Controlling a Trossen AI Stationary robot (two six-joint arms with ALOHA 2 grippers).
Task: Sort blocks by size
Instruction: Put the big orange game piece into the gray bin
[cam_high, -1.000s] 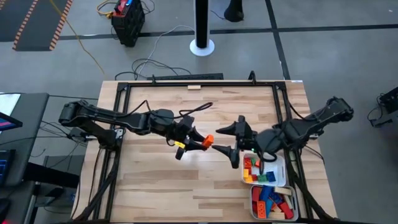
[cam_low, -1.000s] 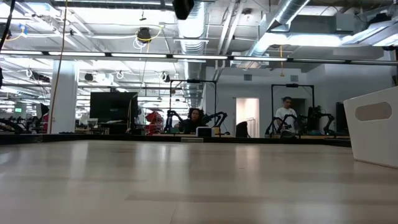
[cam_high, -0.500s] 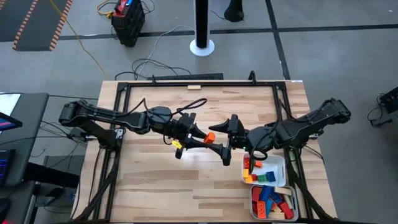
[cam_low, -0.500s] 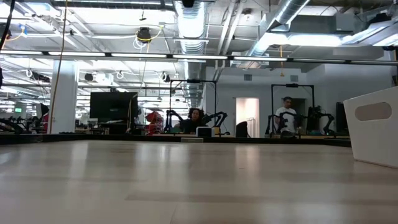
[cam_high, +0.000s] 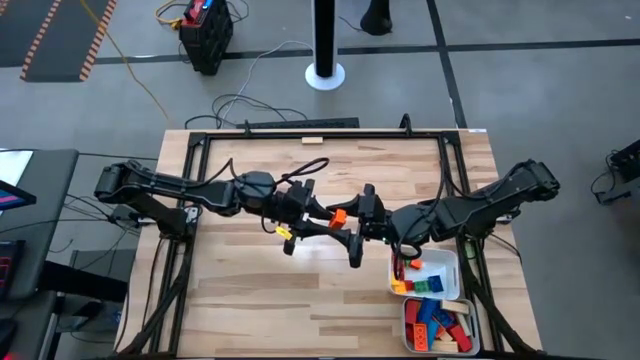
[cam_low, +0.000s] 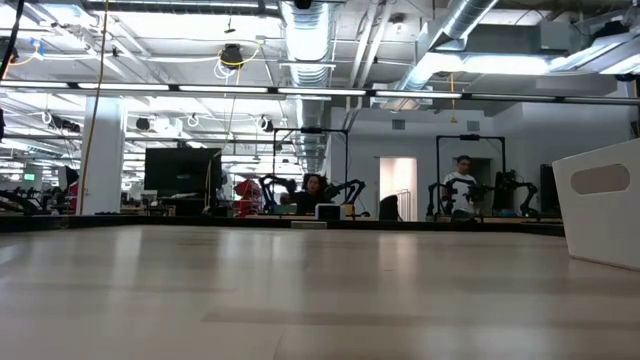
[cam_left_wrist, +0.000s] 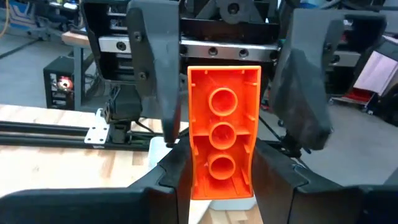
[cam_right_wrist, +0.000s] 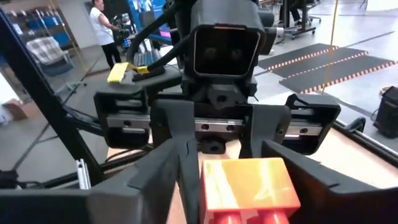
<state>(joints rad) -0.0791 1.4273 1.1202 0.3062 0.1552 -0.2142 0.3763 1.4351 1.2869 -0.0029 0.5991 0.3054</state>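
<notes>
- Wooden surface (cam_high: 250, 290) carries our trays (cam_high: 440, 300), right of the brick.
- Left gripper (cam_high: 322, 217): jaws clamped on the orange brick (cam_high: 337, 216), mid-surface.
- Right gripper (cam_high: 352, 226): jaws apart, flanking it.
- We judge it light, stiff, slick; take its long flat sides.

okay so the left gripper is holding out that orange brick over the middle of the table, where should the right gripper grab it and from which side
Grip the free end of the orange brick, the half sticking out past the left gripper. The left fingers clamp its long sides near the base, so only that outer end is bare. The right gripper already faces it head-on, jaws apart either side; coming straight in across the brick's length and closing on its long sides looks best.
</notes>
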